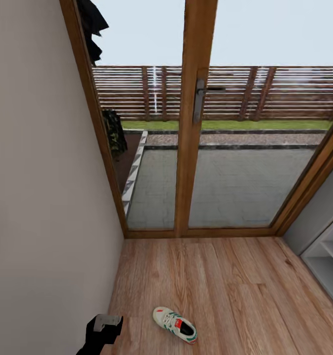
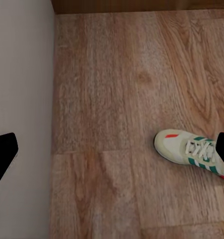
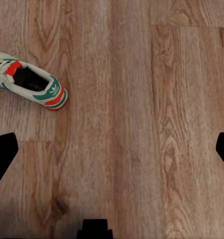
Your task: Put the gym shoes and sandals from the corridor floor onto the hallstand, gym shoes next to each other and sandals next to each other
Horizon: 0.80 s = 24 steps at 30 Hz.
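Jaws on both arms are spread wide with nothing between them: the left gripper (image 2: 112, 154) has its black fingertips (image 2: 2, 154) far apart above the light brown wood-grain plank floor (image 2: 117, 74) next to the plain beige wall (image 2: 20, 64), and the right gripper (image 3: 112, 154) hangs just as wide open over bare planks. Single low white trainer with green side stripes and a red heel (image 1: 175, 324) lies flat on the floor at the near end, just right of the left gripper and touching neither one. Further out there's a wood-framed glass door with a metal handle (image 1: 200, 101) at the far end, and the corner of a light-grey shelf unit (image 1: 329, 254) on the right.
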Available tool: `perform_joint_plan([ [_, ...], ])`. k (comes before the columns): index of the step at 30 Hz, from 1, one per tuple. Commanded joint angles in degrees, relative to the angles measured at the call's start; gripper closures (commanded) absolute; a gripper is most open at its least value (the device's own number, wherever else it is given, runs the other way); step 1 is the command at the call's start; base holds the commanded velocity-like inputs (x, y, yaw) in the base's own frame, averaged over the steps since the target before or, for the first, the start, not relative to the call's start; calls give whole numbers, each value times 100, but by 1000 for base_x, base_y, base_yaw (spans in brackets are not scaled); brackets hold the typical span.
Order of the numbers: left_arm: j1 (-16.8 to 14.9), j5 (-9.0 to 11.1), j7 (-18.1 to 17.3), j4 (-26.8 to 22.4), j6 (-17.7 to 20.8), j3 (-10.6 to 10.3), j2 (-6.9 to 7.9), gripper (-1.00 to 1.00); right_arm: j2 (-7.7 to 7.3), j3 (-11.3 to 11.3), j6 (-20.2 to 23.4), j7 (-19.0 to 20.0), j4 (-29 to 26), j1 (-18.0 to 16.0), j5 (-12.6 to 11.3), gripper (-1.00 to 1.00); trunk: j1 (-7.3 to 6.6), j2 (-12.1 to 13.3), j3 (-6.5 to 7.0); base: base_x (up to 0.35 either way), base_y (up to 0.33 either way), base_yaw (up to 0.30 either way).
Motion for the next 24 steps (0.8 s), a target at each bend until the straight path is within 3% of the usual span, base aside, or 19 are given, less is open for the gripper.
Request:
perform_joint_plan([
  [1,-3,-10,-10,4,-19,-2,2,-100,1,-5,-17,-2,4,-3,3,-100,3,-2,-4,259,0,0],
  [9,-3,-10,-10,4,-22,-2,2,-100,1,-5,-17,-2,3,-3,3,-100,3,-2,-4,140,0,0],
  [24,-3,-10,-10,4,-16,-2,-2,-100,1,-5,-17,-2,-4,-3,3,-100,3,-2,-4,18,0,0],
])
